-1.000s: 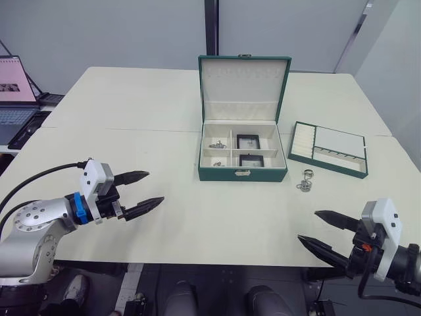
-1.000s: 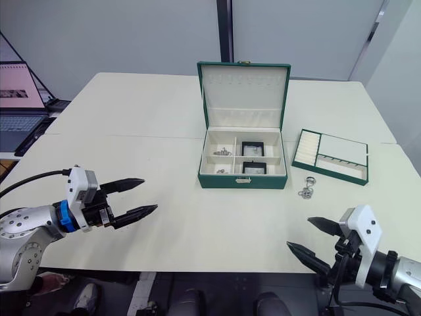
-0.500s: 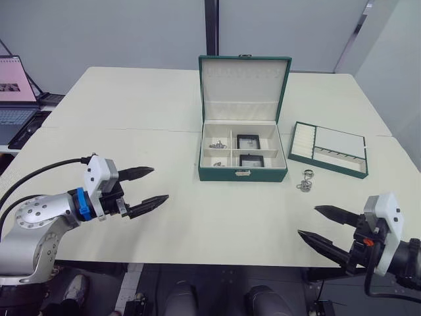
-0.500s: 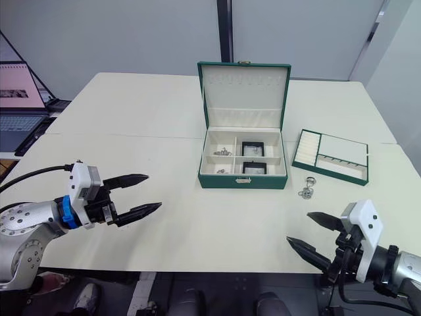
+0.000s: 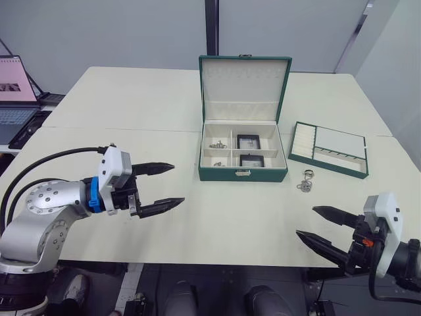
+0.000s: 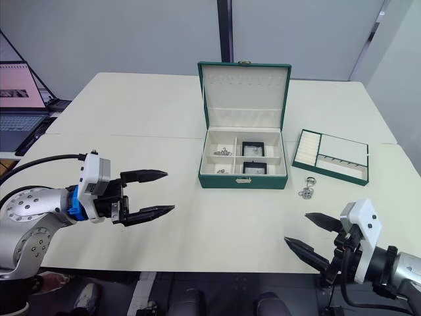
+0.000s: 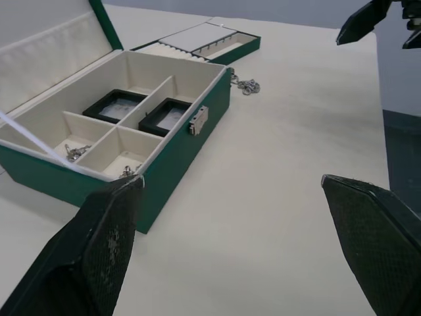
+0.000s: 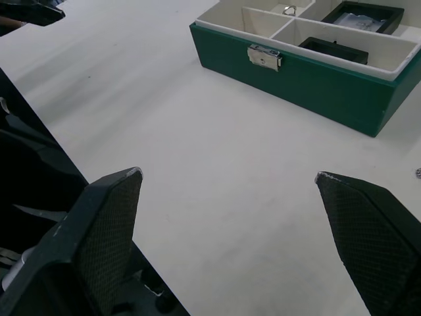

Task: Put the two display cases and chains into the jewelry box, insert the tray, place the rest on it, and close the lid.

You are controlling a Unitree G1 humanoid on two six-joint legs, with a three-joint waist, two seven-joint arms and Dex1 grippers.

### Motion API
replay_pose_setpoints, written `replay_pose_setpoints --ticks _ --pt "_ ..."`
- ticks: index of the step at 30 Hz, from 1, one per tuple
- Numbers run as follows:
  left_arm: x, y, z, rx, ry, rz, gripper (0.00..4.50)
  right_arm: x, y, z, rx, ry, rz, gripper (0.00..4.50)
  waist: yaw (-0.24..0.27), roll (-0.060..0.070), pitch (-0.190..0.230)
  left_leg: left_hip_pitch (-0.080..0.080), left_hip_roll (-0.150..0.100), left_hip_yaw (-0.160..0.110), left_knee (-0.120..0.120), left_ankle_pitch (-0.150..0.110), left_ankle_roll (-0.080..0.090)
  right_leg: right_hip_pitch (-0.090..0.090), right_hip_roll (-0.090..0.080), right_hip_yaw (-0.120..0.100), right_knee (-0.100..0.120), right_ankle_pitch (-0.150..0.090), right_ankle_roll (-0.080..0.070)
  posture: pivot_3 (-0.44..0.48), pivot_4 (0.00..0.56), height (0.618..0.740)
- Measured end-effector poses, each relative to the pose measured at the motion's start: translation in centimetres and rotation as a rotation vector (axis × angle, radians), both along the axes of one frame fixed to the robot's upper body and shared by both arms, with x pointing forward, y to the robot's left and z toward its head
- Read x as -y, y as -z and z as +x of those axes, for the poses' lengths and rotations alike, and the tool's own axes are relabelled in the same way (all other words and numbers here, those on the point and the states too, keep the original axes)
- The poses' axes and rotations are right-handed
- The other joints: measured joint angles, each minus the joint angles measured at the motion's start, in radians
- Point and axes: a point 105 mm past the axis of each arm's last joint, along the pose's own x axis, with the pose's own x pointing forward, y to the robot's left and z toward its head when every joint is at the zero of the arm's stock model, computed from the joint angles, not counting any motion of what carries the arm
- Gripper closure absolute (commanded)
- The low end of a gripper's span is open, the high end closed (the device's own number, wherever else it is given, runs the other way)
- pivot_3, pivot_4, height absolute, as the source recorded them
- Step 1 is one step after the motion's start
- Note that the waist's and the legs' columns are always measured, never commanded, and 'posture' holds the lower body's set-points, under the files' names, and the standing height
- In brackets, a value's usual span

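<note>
Green and cream-lined, the jewelry box [image 5: 243, 158] sits open at the middle of the pale desk [image 5: 131, 118] and serves as the marker for everything else. Far to its left, off the desk edge, a laptop [image 5: 16, 89] shows a pink screen. Nearer, still left of the box and closer to the robot, the left gripper [image 5: 167, 185] hangs over the desk with its jaws spread wide and nothing between them, fingertips aimed toward the box but well apart from it.

Inside the box, the left compartments hold small silver chains [image 5: 218, 145], and the right compartments hold the two display cases [image 5: 248, 150], one behind the other, both lying flat. The lid [image 5: 244, 80] stands upright at the back of the box, its gold clasp at the top edge.

Just off the box's front right corner lies a small silver trinket [image 5: 305, 182] on the bare desk. Beyond it, right of the box, the tray [image 5: 329, 149] rests flat on the desk, ring rolls on the side nearest the box.

Right of the box and well toward the robot, the right gripper [image 5: 320, 227] hovers at the desk's near edge, jaws wide and empty, well apart from the trinket and tray.
</note>
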Motion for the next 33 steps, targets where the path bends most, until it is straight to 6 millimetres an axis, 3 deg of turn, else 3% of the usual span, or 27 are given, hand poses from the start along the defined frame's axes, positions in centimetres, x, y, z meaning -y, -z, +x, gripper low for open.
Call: replay_pose_setpoints --ticks 33 --pt "-1.8 1.8 -0.3 -0.003 0.046 -0.017 0.00 0.5 -0.1 0.3 0.010 -0.014 -0.031 0.02 0.001 0.000 0.000 0.000 0.000 0.000 0.000 0.000 0.000 0.000 0.000 0.000 0.000 0.000 0.000 0.000 0.150 0.740"
